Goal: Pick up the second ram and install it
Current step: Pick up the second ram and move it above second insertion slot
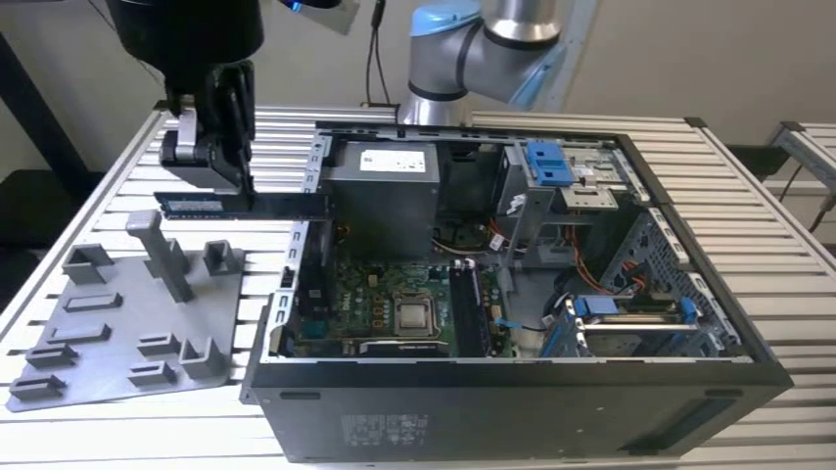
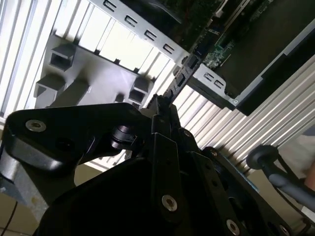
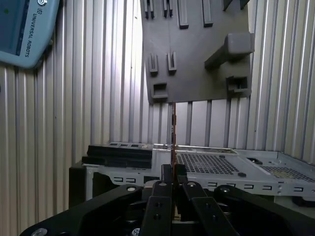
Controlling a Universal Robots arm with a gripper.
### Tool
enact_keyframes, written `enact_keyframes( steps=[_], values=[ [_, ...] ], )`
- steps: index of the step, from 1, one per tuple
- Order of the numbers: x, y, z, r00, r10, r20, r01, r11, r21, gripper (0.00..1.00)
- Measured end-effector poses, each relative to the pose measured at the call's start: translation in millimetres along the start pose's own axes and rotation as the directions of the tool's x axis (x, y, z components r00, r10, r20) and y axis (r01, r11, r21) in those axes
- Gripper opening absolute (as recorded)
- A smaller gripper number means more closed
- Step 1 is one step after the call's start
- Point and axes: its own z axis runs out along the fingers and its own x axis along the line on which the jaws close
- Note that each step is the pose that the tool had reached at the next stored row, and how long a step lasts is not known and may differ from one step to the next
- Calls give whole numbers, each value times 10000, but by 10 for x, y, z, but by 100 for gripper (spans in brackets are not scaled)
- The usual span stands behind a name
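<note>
One memory stick [image 1: 196, 206] is clamped between the jaws of the gripper [image 1: 215, 188], held level and raised off the slatted table [image 1: 758, 245]. In the exterior view the stick hangs at ten o'clock from the open computer case [image 1: 523, 401], near its outer wall, and at about half past one from the grey fixture plate [image 1: 117, 343]. In the first wrist view the stick shows edge-on, projecting from the fingers [image 3: 166, 174]. A silver processor [image 1: 415, 315] sits on the board inside the case.
</note>
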Motion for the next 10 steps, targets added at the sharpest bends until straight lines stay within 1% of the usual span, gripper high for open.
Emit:
enact_keyframes(
  steps=[3,10],
  values=[
    [3,-115,-4,10000,-6,-1,6,10000,-8,14],
    [14,-417,-13,10000,-15,-1,15,10000,-33,14]
  ],
)
